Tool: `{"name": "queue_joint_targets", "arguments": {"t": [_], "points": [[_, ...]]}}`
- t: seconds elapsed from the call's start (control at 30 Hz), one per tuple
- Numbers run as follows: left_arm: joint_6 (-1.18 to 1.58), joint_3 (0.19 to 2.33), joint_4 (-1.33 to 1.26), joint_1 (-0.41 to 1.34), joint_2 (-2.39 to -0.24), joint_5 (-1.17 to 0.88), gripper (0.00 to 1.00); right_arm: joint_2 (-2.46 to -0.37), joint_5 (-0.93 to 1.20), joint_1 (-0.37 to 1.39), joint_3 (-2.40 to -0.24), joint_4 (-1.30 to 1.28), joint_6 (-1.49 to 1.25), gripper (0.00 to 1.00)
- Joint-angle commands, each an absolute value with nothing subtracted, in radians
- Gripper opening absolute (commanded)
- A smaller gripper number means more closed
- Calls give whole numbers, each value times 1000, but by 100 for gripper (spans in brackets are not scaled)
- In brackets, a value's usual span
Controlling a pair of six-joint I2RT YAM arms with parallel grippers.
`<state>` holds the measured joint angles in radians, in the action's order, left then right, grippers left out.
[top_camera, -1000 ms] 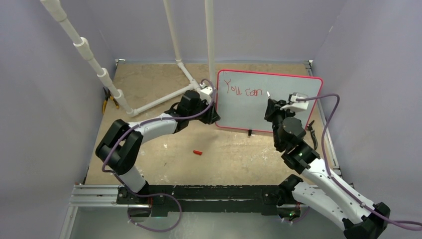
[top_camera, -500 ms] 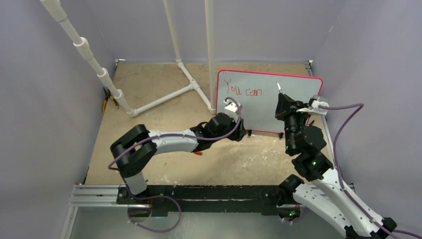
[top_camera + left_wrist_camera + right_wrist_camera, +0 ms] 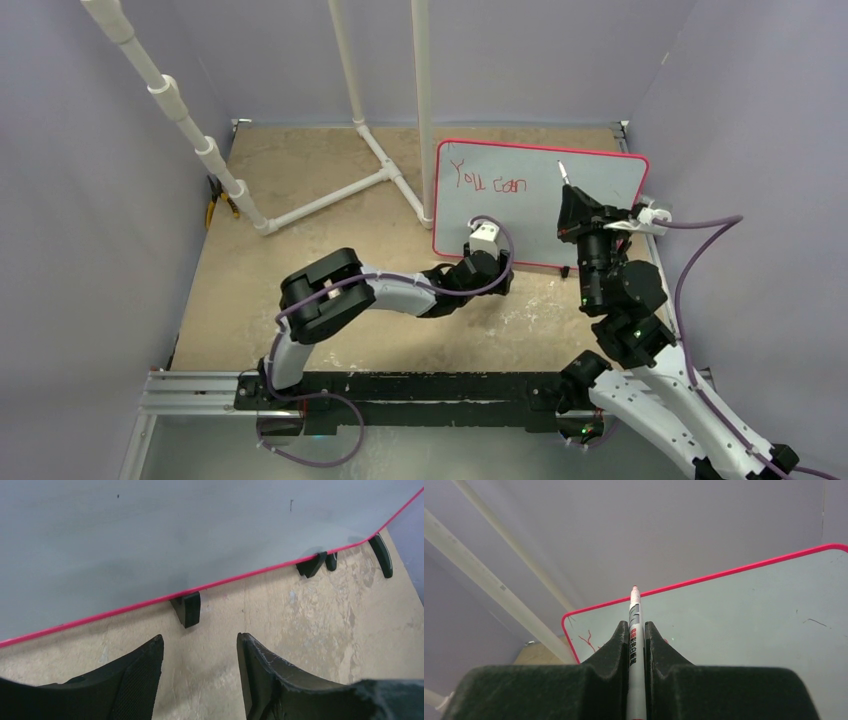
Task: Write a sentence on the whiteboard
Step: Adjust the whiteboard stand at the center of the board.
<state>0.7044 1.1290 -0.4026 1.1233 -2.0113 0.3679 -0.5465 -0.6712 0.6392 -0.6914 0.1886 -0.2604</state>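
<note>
The right gripper (image 3: 636, 626) pinches the marker (image 3: 635, 607) by its barrel. Its jaws are pressed tight on either side, and the red tip points upward. From above, that tip hangs to the right of the sentence (image 3: 487, 181), which reads "You can" in red along the upper left of the whiteboard (image 3: 600, 185). The tip does not touch the face. The left gripper (image 3: 200, 647) is spread and empty. It sits low over the table (image 3: 300, 190), just in front of the board's red lower frame and near one black foot (image 3: 187, 609). The board stands on its feet at the far right of the table.

The next word probably calls for bringing the tip squarely to the face just right of "can", at the same height and with light pressure. The board looks liable to slide or tip under a push, so the left gripper would do well to brace its lower edge before the stroke begins.
</note>
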Motion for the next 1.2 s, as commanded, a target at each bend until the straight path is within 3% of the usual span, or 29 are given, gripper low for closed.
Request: {"name": "queue_joint_targets", "arguments": {"t": [0.0,0.57,1.07,1.17], "points": [[710,1216,-440,1138,-2073,463,55,-527,-632,635,-713,227,-245,0],[619,1322,-386,1164,-2186,633,38,-529,-599,634,-711,234,-250,0],[620,1324,-306,1218,-2204,736,0,-519,-588,635,-720,225,-253,0],[631,1324,-281,1231,-2203,763,0,-511,-588,634,-722,223,-253,0]]}}
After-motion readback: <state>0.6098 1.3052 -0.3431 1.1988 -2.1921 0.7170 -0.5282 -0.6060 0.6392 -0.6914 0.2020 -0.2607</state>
